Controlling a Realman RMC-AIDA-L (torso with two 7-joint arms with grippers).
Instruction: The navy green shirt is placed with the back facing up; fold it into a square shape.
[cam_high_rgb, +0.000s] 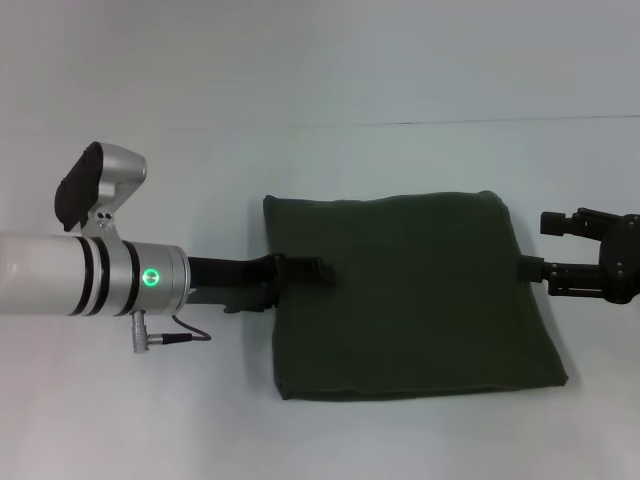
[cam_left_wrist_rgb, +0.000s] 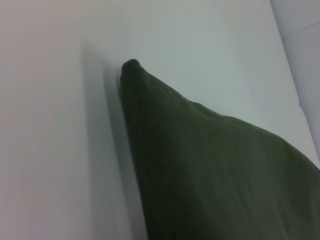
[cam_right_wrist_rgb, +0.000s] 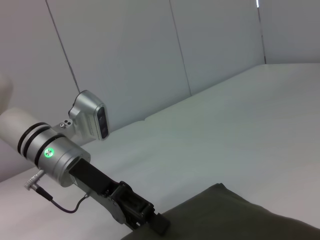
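The navy green shirt (cam_high_rgb: 400, 290) lies folded into a rough square in the middle of the white table, plain side up. My left gripper (cam_high_rgb: 300, 270) reaches in from the left and rests over the shirt's left edge; the right wrist view shows the left gripper (cam_right_wrist_rgb: 150, 220) at the cloth's border (cam_right_wrist_rgb: 240, 215). The left wrist view shows only a corner of the folded shirt (cam_left_wrist_rgb: 210, 175). My right gripper (cam_high_rgb: 533, 245) stands open at the shirt's right edge, its lower finger (cam_high_rgb: 530, 268) hovering above the cloth and nothing held between the fingers.
The white table (cam_high_rgb: 420, 430) runs all round the shirt, with its back edge (cam_high_rgb: 450, 122) meeting a pale wall. A black cable (cam_high_rgb: 185, 335) hangs from the left arm's wrist (cam_high_rgb: 120, 275).
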